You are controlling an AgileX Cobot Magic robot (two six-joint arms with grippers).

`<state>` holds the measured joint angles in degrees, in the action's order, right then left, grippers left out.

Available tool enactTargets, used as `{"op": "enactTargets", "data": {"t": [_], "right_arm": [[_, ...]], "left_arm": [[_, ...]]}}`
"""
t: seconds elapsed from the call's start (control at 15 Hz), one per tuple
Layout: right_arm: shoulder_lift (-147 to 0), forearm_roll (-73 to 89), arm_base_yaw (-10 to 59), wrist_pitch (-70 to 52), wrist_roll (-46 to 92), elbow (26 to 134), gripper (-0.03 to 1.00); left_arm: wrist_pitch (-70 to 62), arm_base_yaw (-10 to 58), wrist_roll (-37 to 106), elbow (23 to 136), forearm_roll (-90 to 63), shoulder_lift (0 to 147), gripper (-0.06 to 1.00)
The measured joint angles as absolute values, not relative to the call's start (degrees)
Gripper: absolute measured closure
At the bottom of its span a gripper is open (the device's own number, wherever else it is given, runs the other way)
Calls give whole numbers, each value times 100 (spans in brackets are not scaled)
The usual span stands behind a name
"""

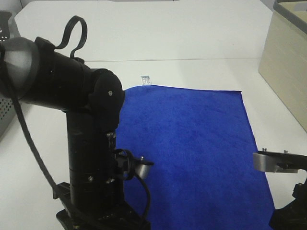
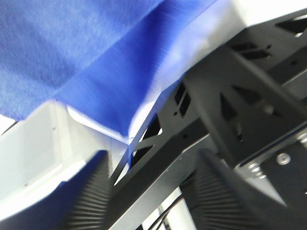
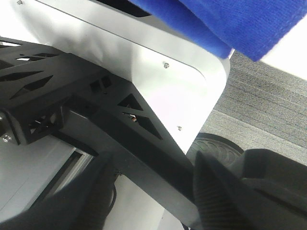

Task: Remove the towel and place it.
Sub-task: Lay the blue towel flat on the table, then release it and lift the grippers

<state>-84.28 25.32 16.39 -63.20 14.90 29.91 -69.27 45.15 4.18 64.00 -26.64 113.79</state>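
Released and empty, the left gripper (image 2: 156, 199) holds its two dark ribbed fingers (image 2: 91, 194) spread apart with nothing between them, a little above the level of the near edge of the table (image 1: 192, 38). The right gripper (image 3: 153, 196) is the same, fingers (image 3: 218, 191) parted and empty, also a little above the level of the table's near edge, on the right side. Neither one touches the towel (image 1: 192, 143). That towel, a large royal-blue plush cloth, lies spread flat on the white table, filling the middle and right of the tabletop from about halfway back to the near edge. A small white tag (image 1: 146, 79) sticks out at its far left corner. From the wrist cameras, its near edge droops over the table's lip near each gripper, a blue corner hanging past the table's rounded white corner on the right. The left arm (image 1: 88, 143), thick and black with a looping cable, rises at the near left and covers the towel's near left part. Part of the right arm (image 1: 288, 211), with a grey metal bracket (image 1: 271, 160), shows at the near right, just beside the towel's right edge. A grey perforated basket (image 1: 4, 103) sits at the left edge of the scene. A pale beige box (image 1: 288, 62) stands at the far right. Under the table show a black cut-out frame (image 2: 230, 110), a dark wheel (image 3: 216, 151) and grey carpet (image 3: 268, 105).
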Motion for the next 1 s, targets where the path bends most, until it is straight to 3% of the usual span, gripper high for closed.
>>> {"op": "enactTargets", "data": {"t": [0.33,0.67,1.0], "right_arm": [[-8434,2481,1639,-6411,1415,3037,40],[-8445,1914,1639,-6795,1071,4395,40],[-8881,1100,1524,-6600,223,6079,40]], "left_arm": [[-6933,4515,138,6916,-2681,11236,32],[-6944,4131,-115,7609,-2235,11155,32],[-6944,2733,-132,8388,-1931,11155,32]]}}
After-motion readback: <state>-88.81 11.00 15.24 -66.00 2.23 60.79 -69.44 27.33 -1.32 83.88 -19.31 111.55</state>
